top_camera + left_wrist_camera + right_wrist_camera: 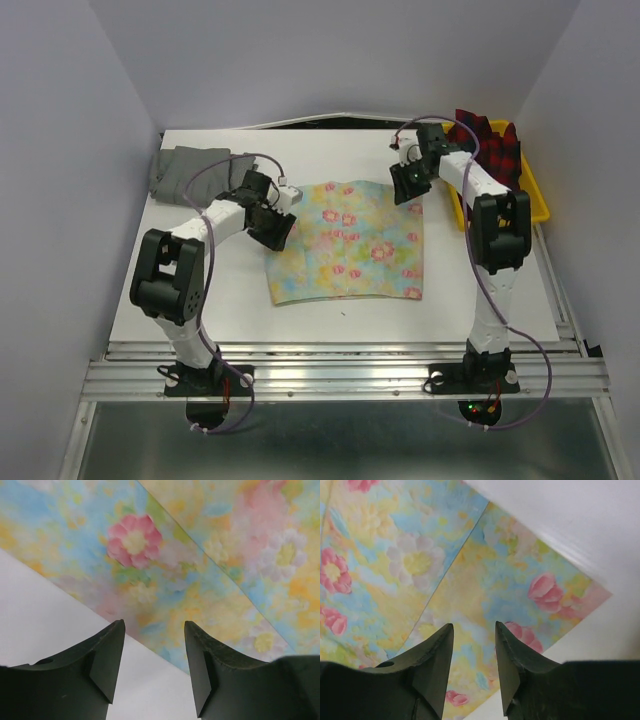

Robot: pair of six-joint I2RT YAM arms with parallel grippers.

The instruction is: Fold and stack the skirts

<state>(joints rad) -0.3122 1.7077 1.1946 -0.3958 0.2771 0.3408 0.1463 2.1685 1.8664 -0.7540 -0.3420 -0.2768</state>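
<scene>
The floral skirt [350, 245] lies spread flat in the middle of the white table, filling most of both wrist views [200, 570] [445, 580]. My left gripper [272, 225] hovers open at its left edge, nothing between its fingers [107, 655]. My right gripper [410, 183] hovers open over its far right corner, also empty, fingers [432, 660] apart. The grey skirt [190, 170] lies folded at the back left. The plaid skirt [492, 145] sits crumpled in the yellow tray at the back right.
The yellow tray [535, 195] stands along the table's right edge, close behind my right arm. Bare white table [240, 300] shows in front of the floral skirt and to its left. Grey walls close in on both sides.
</scene>
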